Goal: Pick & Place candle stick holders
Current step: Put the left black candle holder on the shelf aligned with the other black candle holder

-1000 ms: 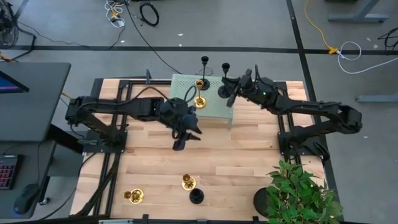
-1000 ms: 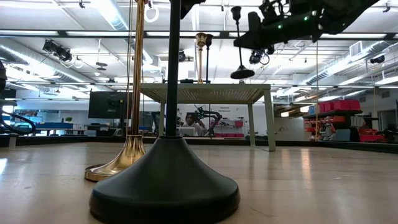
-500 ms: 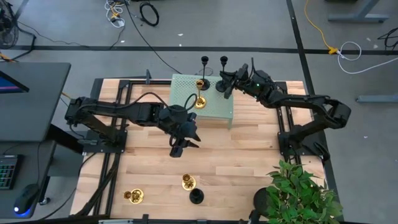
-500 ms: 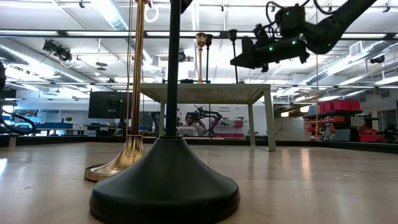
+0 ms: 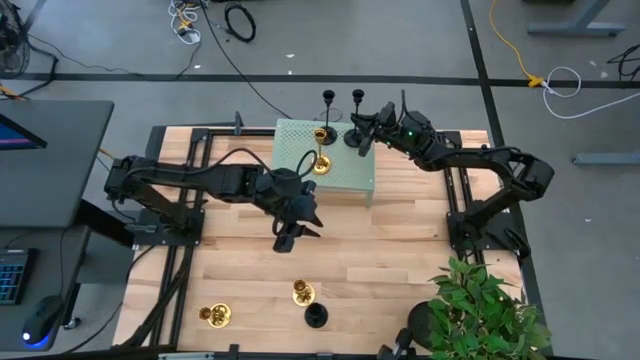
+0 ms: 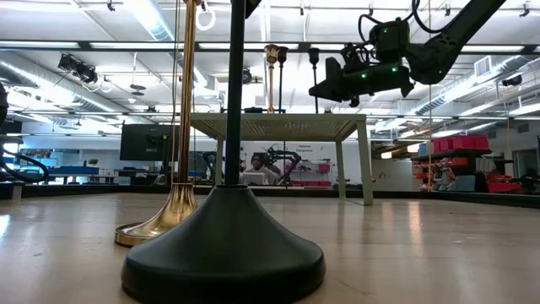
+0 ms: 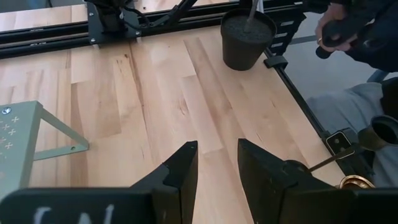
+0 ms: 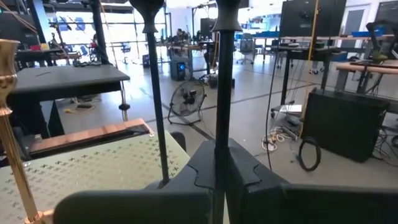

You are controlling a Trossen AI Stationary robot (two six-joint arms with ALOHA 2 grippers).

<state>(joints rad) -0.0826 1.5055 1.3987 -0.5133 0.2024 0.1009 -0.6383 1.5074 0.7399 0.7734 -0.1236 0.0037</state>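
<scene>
A green perforated stand (image 5: pixel 345 175) sits at the table's far middle. On it stand a black candlestick holder (image 5: pixel 328 133) and a brass one (image 5: pixel 321 164). My right gripper (image 5: pixel 365 133) is shut on another black holder (image 5: pixel 355 138), held upright over the stand's right part. My left gripper (image 5: pixel 288 236) hangs open and empty over the table's middle. Near the front edge stand a brass holder (image 5: pixel 303 293) and a black holder (image 5: pixel 316 316). Another brass holder (image 5: pixel 214 315) stands at the front left. My right gripper pinches the black holder's thin stem (image 8: pixel 222 124) between its two fingers, about midway up (image 6: pixel 315 84). The fingers come roughly level from the table's right side and lie across the stem. The holder stands upright. I cannot tell whether its base touches the stand's top.
A potted plant (image 5: pixel 480 310) stands at the front right corner, and its black pot shows in the left wrist view (image 7: pixel 247 37). A person's hand (image 7: pixel 339 28) shows beyond the table's edge. Bare wood lies between the stand and the front holders.
My right gripper has lowered the black holder a little over the stand's right part, next to the other black holder. The holder has stayed upright. My left gripper has shifted a little toward the near edge.
</scene>
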